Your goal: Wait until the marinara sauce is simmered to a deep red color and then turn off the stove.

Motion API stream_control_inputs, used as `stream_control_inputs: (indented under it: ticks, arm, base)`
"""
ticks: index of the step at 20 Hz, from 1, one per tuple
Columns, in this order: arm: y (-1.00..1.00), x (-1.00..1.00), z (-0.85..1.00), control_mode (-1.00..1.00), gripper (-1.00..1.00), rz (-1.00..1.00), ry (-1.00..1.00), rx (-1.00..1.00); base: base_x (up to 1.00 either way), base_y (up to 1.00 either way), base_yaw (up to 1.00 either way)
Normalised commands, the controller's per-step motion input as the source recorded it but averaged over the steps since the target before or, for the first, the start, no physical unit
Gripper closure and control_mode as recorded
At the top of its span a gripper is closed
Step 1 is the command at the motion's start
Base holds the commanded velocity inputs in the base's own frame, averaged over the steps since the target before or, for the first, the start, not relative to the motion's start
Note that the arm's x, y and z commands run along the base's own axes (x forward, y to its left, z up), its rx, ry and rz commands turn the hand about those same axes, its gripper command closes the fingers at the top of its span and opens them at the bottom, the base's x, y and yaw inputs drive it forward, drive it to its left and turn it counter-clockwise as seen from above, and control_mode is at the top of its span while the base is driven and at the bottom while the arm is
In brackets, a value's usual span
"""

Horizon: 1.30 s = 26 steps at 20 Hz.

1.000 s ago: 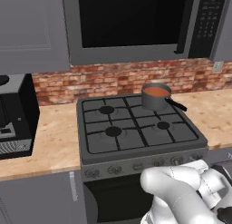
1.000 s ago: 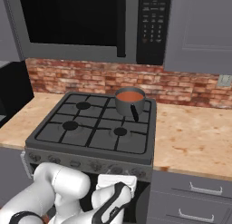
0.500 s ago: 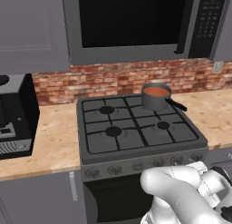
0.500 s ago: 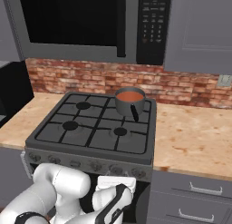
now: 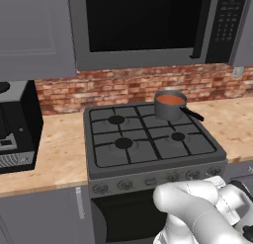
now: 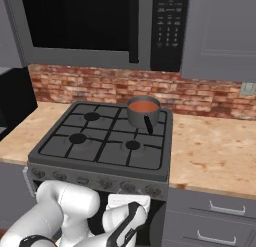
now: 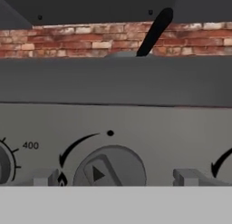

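The stove stands in front of me, with a grey saucepan on its back right burner. The marinara sauce in it is a smooth orange-red; it reads the same colour from the other side. In the hand view my gripper is open, close up to the stove's front panel. Its fingertips stand either side of a round knob with a gap on each side. The pan's black handle rises above the panel.
A black-windowed microwave hangs over the stove. A black coffee machine sits on the left counter. Bare beige counter runs to the right, with grey drawers beneath. More knobs line the stove front.
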Motion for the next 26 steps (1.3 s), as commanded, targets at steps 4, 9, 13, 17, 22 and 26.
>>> stream_control_inputs:
  ticks: [4,9,13,17,22,26]
  arm:
    - [0.05,0.05,-0.04,-1.0,-1.0,0.0,0.03,0.0]
    - [0.06,0.0,0.0,-1.0,-1.0,0.0,0.03,0.0]
    - [0.07,0.06,0.0,-1.0,-1.0,0.0,0.03,0.0]
    - [0.03,0.04,0.0,-1.0,-1.0,0.0,0.01,0.0]
    - [0.01,0.03,0.0,-1.0,-1.0,0.0,0.0,0.0]
    - [0.03,0.03,0.0,-1.0,-1.0,0.0,0.0,0.0]
  base:
    - [0.0,0.0,0.0]
    - [0.0,0.0,0.0]
    - [0.0,0.0,0.0]
    - [0.0,0.0,0.0]
    - [0.0,0.0,0.0]
    - [0.0,0.0,0.0]
